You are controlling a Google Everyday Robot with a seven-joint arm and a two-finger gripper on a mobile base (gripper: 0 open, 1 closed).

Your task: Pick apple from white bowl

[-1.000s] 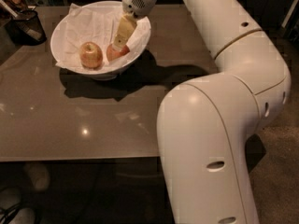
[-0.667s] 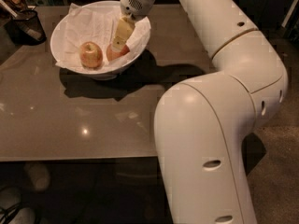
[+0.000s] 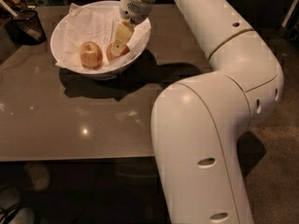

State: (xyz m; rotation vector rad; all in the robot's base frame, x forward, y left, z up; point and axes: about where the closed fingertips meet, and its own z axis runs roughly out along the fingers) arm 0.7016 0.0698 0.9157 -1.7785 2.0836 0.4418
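While the arm [image 3: 219, 125] fills the near side of the view and reaches out over the brown worktop [image 3: 70, 120], the step in hand is judged to be the grasp itself: the end effector [image 3: 117, 45] points down inside the white bowl [image 3: 105, 71], its tip at the top of the apple [image 3: 112, 55]. Whether it is spread, or already pinching the fruit, cannot be told. The apple lies directly beneath the end effector on the crumpled white paper [image 3: 88, 24] lining the bowl. A paler apple [image 3: 91, 54] sits just beside the end effector, on the side away from the arm, near the target yet apart from it. The next move calls for a firm hold confirmed, then a straight lift clear of the rim without dragging paper or nudging the neighbour. Well beyond the end effector, outside the bowl, stands a dark cup [image 3: 25, 24] of utensils
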